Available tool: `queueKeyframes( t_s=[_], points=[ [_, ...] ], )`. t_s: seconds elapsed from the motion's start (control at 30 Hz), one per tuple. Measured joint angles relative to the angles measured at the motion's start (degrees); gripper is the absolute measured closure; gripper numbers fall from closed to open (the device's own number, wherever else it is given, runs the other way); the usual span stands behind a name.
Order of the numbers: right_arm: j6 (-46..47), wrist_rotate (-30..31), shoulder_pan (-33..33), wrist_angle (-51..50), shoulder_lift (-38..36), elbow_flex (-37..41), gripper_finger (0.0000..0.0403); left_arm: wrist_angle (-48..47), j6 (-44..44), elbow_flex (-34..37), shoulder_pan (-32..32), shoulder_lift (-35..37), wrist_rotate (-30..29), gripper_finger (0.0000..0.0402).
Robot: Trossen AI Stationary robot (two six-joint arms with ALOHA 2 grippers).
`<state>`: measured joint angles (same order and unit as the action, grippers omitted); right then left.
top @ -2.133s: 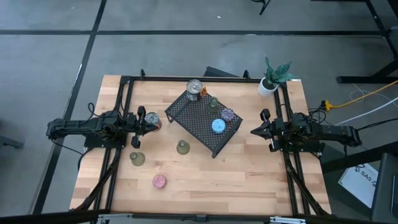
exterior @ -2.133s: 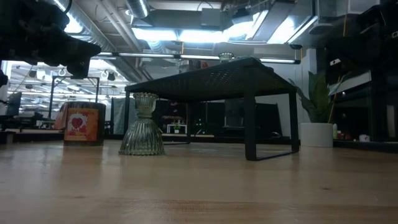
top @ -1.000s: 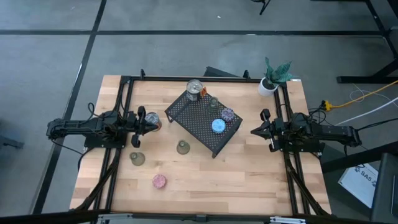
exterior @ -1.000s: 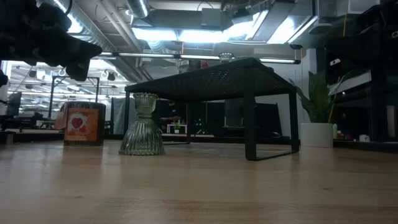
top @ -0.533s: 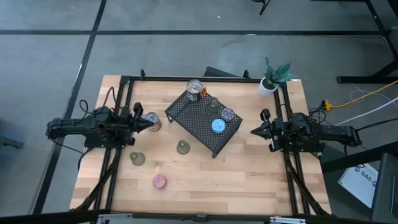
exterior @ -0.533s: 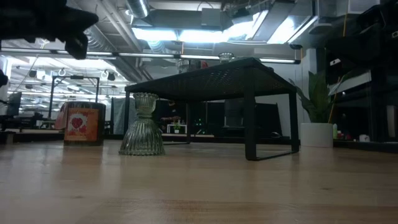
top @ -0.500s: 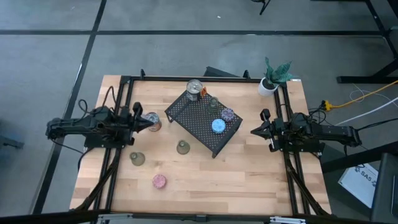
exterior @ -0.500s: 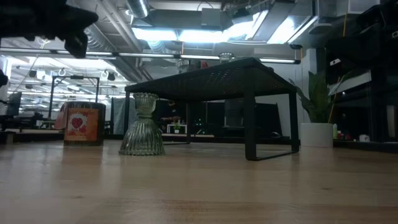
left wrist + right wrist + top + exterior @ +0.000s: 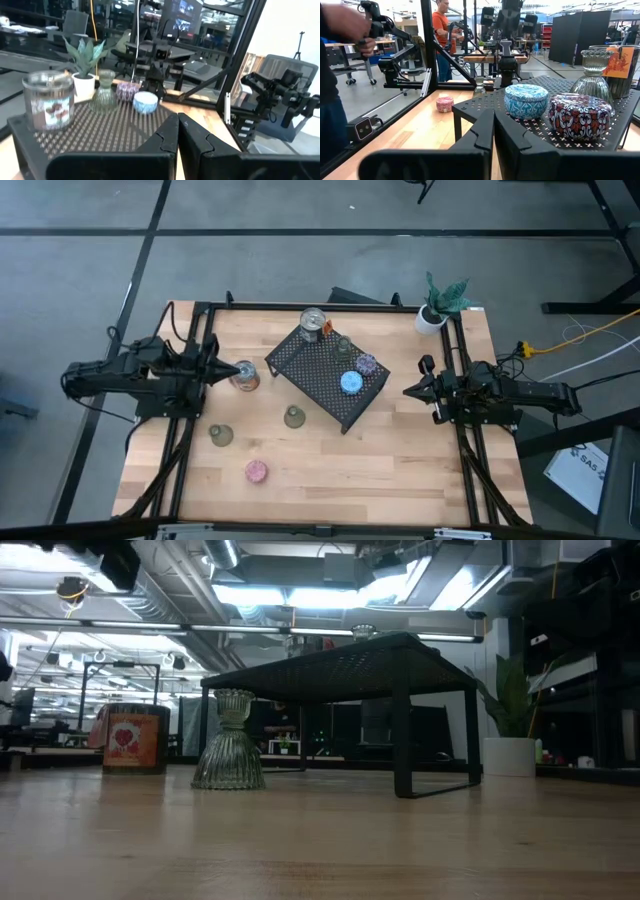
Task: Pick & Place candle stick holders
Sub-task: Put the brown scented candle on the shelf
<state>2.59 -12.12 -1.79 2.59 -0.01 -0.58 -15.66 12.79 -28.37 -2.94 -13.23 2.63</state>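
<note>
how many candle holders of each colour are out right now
blue holder: 1
purple holder: 1
pink holder: 1
olive-green holders: 3
total: 6

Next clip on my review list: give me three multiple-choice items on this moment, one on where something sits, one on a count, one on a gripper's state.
1. Where is the blue holder?
A. on the black rack
B. on the bare table
C. in a gripper

2. How many holders stand on the bare table, off the rack?
A. one
B. three
C. five

3. How are the right gripper's fingers?
A. wide open
B. shut on a holder
C. shut, empty

Answers: 1 A, the high view shows it on the rack's mesh. 2 B, two green and one pink. 3 C, the right wrist view shows the fingers together with nothing between.
</note>
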Motion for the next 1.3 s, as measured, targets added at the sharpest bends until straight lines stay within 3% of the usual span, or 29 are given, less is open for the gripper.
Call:
queueKeyframes(
  t_s=[0.7,1.07,1.3],
  points=[
    [0.0,0.0,-0.01,0.0,0.0,0.0,0.0387,-5.75,-0.03,-18.96,0.0,-20.66,-0.36,0.04],
    [-0.01,0.0,0.0,0.0,0.0,0.0,0.0387,-18.06,-2.9,-20.25,-0.02,-27.06,-1.51,0.04],
    [-0.02,0.0,0.0,0.0,0.0,0.0,0.0387,-24.03,-0.26,-20.25,-1.31,-28.86,-1.55,0.04]
  ],
)
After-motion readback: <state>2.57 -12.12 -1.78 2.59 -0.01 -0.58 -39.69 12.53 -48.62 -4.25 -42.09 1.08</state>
